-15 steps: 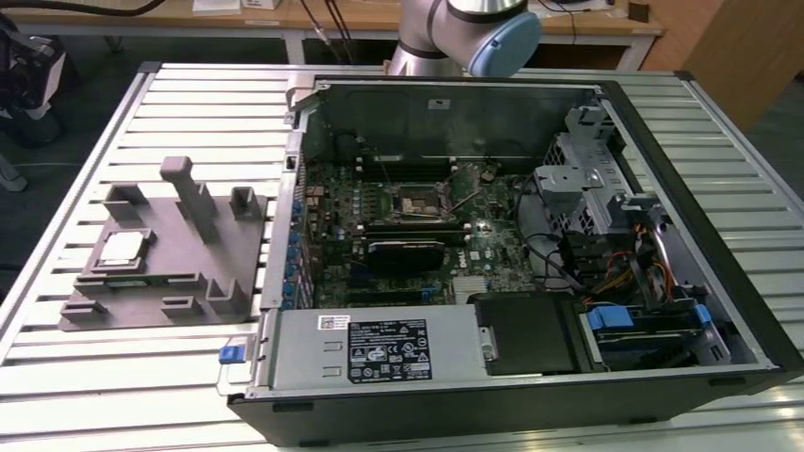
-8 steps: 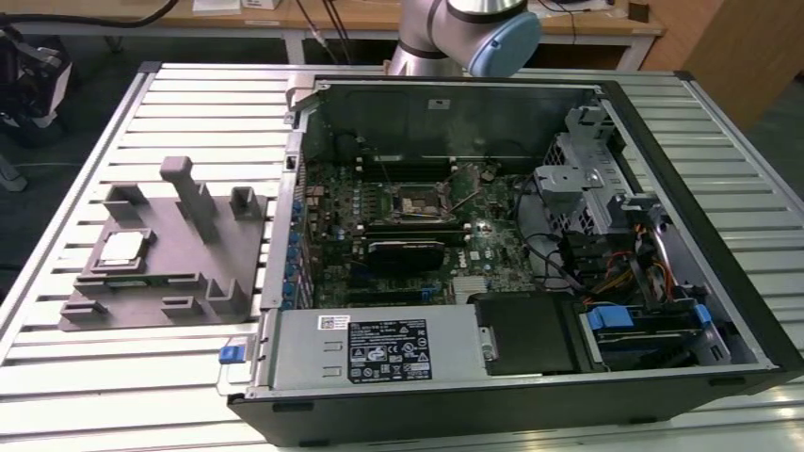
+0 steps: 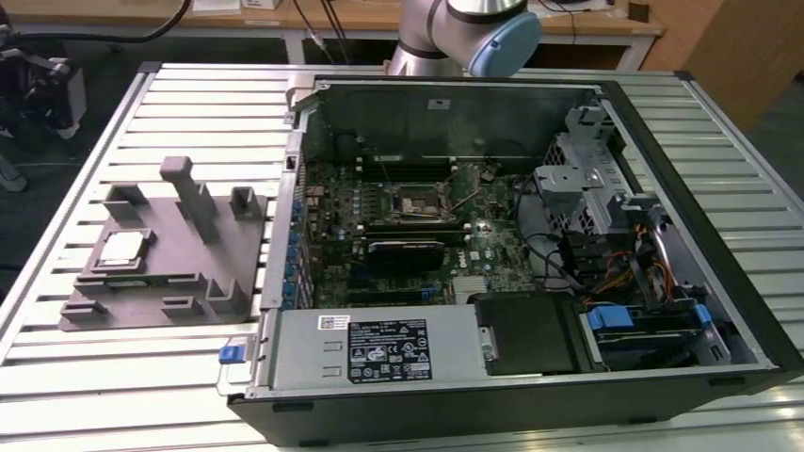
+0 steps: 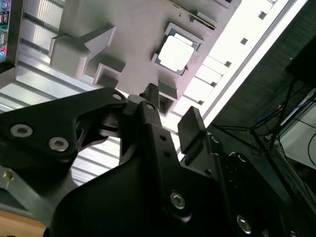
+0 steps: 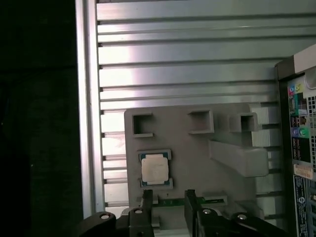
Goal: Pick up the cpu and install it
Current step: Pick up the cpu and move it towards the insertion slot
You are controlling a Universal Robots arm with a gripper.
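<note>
The cpu [image 3: 120, 249] is a small silvery square chip lying flat in a recess of the grey fixture block [image 3: 188, 254], on the exterior view's left. Both wrist views look down on it: the cpu [image 4: 176, 52] [image 5: 155, 169] rests in its pocket with nothing touching it. My gripper [image 5: 168, 200] [image 4: 172, 106] hangs above the fixture, a little to one side of the chip. It is open, with empty space between the two black fingers [image 5: 190, 200]. The motherboard's socket [image 3: 415, 201] sits in the middle of the open computer case.
The open computer case [image 3: 528, 94] lies on the slatted metal table [image 3: 151, 377], on the exterior view's right of the fixture. Upright posts [image 3: 177, 169] rise from the fixture behind the chip. The arm's base [image 3: 458, 33] stands beyond the case. The table's edge [image 5: 86, 123] runs close to the fixture.
</note>
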